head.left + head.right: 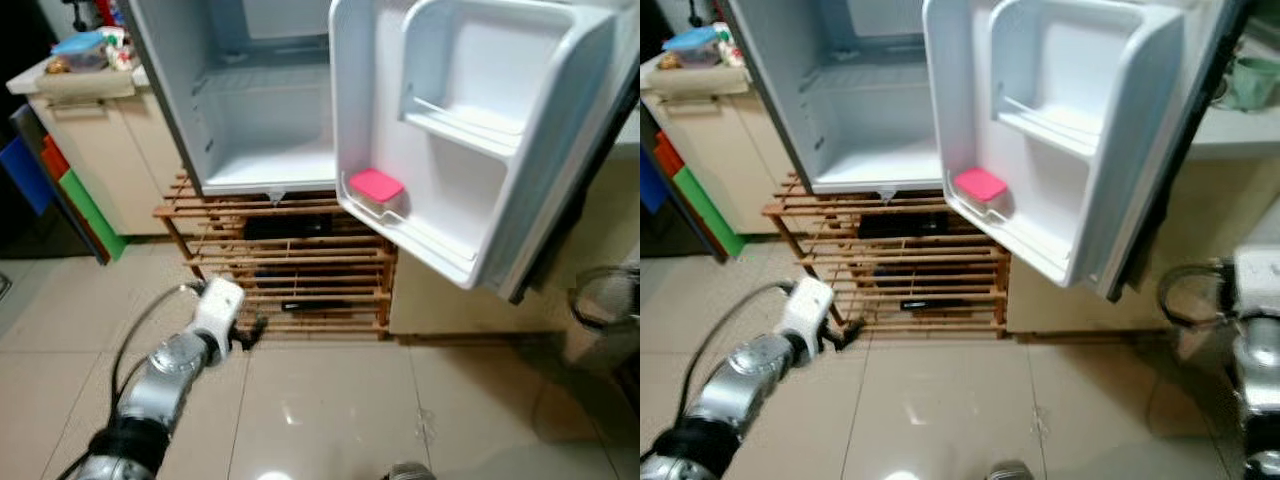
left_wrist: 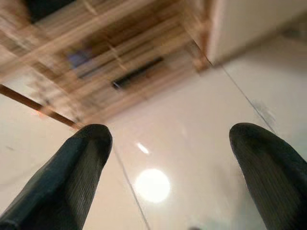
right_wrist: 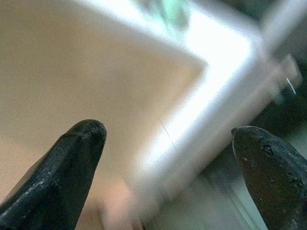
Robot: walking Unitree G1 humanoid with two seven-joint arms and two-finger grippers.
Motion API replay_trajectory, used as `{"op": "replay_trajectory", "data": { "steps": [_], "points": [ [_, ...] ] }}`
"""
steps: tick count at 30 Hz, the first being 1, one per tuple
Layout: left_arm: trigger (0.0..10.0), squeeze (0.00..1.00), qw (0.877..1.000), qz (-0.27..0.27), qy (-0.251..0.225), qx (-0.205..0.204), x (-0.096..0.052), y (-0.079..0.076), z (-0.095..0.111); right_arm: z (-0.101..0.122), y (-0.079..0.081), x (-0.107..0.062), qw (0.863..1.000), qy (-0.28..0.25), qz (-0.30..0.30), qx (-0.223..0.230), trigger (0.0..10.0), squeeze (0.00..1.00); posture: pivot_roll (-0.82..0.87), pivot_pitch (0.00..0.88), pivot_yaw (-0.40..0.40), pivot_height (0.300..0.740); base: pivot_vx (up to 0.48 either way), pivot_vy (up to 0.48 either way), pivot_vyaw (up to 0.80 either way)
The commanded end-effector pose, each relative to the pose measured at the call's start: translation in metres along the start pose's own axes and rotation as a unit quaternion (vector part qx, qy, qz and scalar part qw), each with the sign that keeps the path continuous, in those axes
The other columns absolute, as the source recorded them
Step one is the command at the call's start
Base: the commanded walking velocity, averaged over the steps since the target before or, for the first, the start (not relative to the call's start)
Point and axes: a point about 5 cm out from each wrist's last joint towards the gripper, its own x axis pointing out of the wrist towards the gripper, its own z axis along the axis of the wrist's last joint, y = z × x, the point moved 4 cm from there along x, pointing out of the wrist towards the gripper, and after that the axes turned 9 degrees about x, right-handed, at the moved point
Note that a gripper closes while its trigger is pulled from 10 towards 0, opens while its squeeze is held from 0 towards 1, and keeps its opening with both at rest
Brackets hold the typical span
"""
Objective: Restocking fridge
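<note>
The small fridge (image 1: pixel 265 130) stands open on a wooden slatted rack (image 1: pixel 300 262), its inner compartment bare. Its door (image 1: pixel 470 130) swings out to the right, and a pink-lidded container (image 1: pixel 375 187) sits on the door's lowest shelf. My left gripper (image 1: pixel 250 330) hangs low over the tiled floor in front of the rack. In the left wrist view it is open (image 2: pixel 169 133), with nothing between its fingers. My right arm (image 1: pixel 1260 310) is at the far right beside a beige cabinet. The right gripper (image 3: pixel 168 129) is open and empty, facing a white counter edge.
A beige counter unit (image 1: pixel 90 140) with small items on top stands left of the fridge, with blue, orange and green panels (image 1: pixel 60 180) leaning against it. A looped black cable of my right arm is at the right. A green cup (image 1: pixel 1252 80) is on the right counter.
</note>
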Motion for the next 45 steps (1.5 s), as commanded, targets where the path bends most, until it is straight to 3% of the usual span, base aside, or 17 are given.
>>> {"op": "replay_trajectory", "data": {
  "steps": [1, 9, 16, 19, 24, 25, 26, 27, 28, 30, 34, 36, 37, 38, 39, 41, 45],
  "points": [
    [10.0, 0.0, 1.0, 0.003, 0.015, 0.012, 0.0, 0.006, -0.005, 0.026, 0.022, 0.005, 0.998, -0.043, 0.038, 0.023, 10.0, 0.0, -0.21, 0.0, 0.111, 0.74, 0.0, 0.0, 0.0],
    [10.0, 0.0, 0.994, 0.007, 0.109, 0.005, 0.0, -0.001, -0.054, 0.067, 0.069, 0.006, 0.983, -0.098, 0.129, 0.087, 10.0, 0.0, -0.21, 0.0, 0.113, 0.74, 0.0, 0.0, 0.0],
    [10.0, 0.0, 0.982, -0.032, 0.187, 0.001, -0.013, -0.02, -0.098, 0.104, 0.121, -0.024, 0.94, -0.118, 0.292, 0.128, 10.0, 0.0, -0.21, 0.0, 0.108, 0.74, 0.0, 0.0, 0.0],
    [10.0, 0.0, 0.96, -0.102, 0.26, 0.019, -0.033, -0.045, -0.137, 0.149, 0.168, -0.07, 0.873, -0.132, 0.414, 0.22, 10.0, 0.0, -0.23, 0.0, 0.115, 0.74, 0.0, 0.0, 0.0],
    [10.0, 0.0, 0.954, -0.118, 0.274, 0.032, -0.035, -0.052, -0.143, 0.165, 0.211, -0.106, 0.816, -0.121, 0.505, 0.254, 10.0, 0.0, -0.24, 0.0, 0.118, 0.74, 0.0, 0.0, 0.0],
    [10.0, 0.0, 0.955, -0.111, 0.27, 0.048, -0.032, -0.05, -0.138, 0.189, 0.231, -0.152, 0.732, -0.13, 0.602, 0.291, 10.0, 0.0, -0.22, 0.0, 0.112, 0.74, 0.0, 0.0, 0.0],
    [10.0, 0.0, 0.958, -0.103, 0.264, 0.043, -0.029, -0.048, -0.134, 0.204, 0.225, -0.169, 0.684, -0.145, 0.636, 0.326, 10.0, 0.0, -0.22, 0.0, 0.108, 0.74, 0.0, 0.0, 0.0],
    [10.0, 0.0, 0.958, -0.103, 0.264, 0.043, -0.029, -0.048, -0.134, 0.204, 0.225, -0.169, 0.684, -0.145, 0.636, 0.326, 10.0, 0.0, -0.22, 0.0, 0.108, 0.74, 0.0, 0.0, 0.0],
    [10.0, 0.0, 0.961, -0.094, 0.259, 0.036, -0.027, -0.045, -0.13, 0.214, 0.214, -0.177, 0.651, -0.152, 0.652, 0.358, 10.0, 0.0, -0.21, 0.0, 0.107, 0.74, 0.0, 0.0, 0.0],
    [10.0, 0.0, 0.964, -0.082, 0.251, 0.028, -0.024, -0.041, -0.126, 0.221, 0.196, -0.176, 0.632, -0.155, 0.65, 0.392, 10.0, 0.0, -0.21, 0.0, 0.104, 0.74, 0.0, 0.0, 0.0],
    [10.0, 0.0, 0.971, -0.057, 0.229, 0.027, -0.017, -0.035, -0.114, 0.178, 0.179, -0.114, 0.745, -0.097, 0.538, 0.383, 10.0, 0.0, -0.21, 0.0, 0.104, 0.74, 0.0, 0.0, 0.0],
    [10.0, 0.0, 0.979, -0.041, 0.198, 0.03, -0.008, -0.032, -0.098, 0.136, 0.166, -0.068, 0.858, -0.057, 0.4, 0.317, 10.0, 0.0, -0.21, 0.0, 0.101, 0.74, 0.0, 0.0, 0.0],
    [10.0, 0.0, 0.981, -0.035, 0.187, 0.031, -0.005, -0.032, -0.092, 0.124, 0.16, -0.057, 0.886, -0.047, 0.359, 0.29, 10.0, 0.0, -0.21, 0.0, 0.101, 0.74, 0.0, 0.0, 0.0],
    [10.0, 0.0, 0.981, -0.035, 0.187, 0.031, -0.005, -0.032, -0.092, 0.124, 0.16, -0.057, 0.886, -0.047, 0.359, 0.29, 10.0, 0.0, -0.21, 0.0, 0.101, 0.74, 0.0, 0.0, 0.0],
    [10.0, 0.0, 0.987, -0.021, 0.154, 0.04, 0.004, -0.03, -0.073, 0.106, 0.15, -0.045, 0.92, -0.033, 0.298, 0.253, 10.0, 0.0, -0.21, 0.0, 0.093, 0.74, 0.0, 0.0, 0.0],
    [10.0, 0.0, 0.995, 0.01, 0.083, 0.047, 0.02, -0.025, -0.029, 0.081, 0.142, -0.038, 0.945, -0.004, 0.244, 0.218, 10.0, 0.0, -0.2, 0.002, 0.086, 0.74, 0.0, 0.0, 0.0],
    [10.0, 0.0, 0.997, 0.041, -0.038, -0.049, 0.035, -0.02, 0.041, 0.068, 0.147, -0.043, 0.951, 0.006, 0.23, 0.206, 10.0, 0.0, -0.2, 0.006, 0.084, 0.74, 0.0, 0.0, 0.0]
  ]
}}
